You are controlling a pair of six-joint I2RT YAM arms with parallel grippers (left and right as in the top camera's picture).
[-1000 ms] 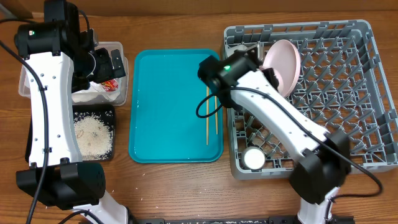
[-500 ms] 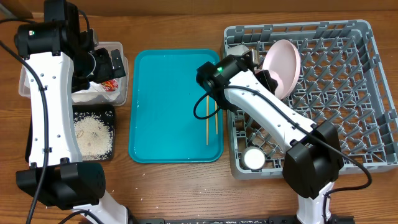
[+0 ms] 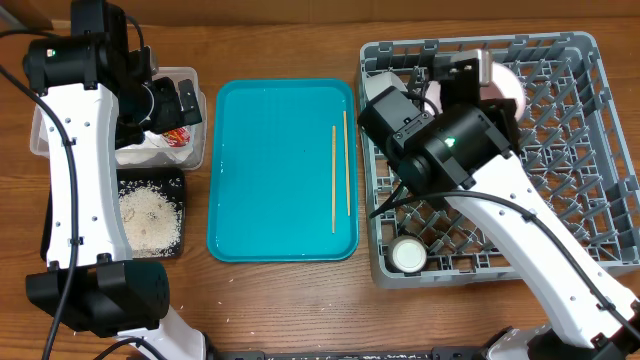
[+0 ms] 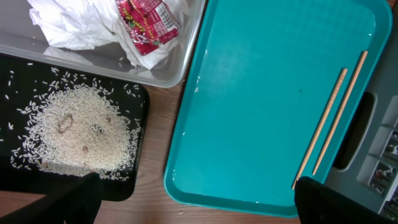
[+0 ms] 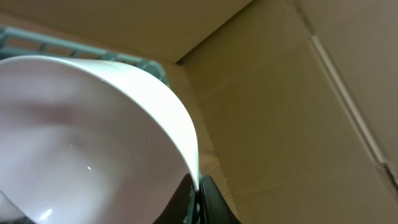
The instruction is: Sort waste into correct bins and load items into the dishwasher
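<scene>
My right gripper (image 5: 196,198) is pinched shut on the rim of a pale pink bowl (image 3: 503,85), held on edge at the 12 o'clock side of the grey dish rack (image 3: 600,150). Upright pegs crowd below it, and my arm lies across the rack above a small white cup (image 3: 407,255) at 7 o'clock. My left gripper (image 3: 188,103), spread wide and empty, hangs over the clear tub (image 4: 161,73) of napkin (image 4: 74,22) and red wrapper (image 4: 146,25), with the black tray (image 4: 12,74) of rice (image 4: 78,134) at its 6 o'clock. Two chopsticks (image 3: 333,180) lie along the teal tray's (image 3: 270,180) 3 o'clock edge.
</scene>
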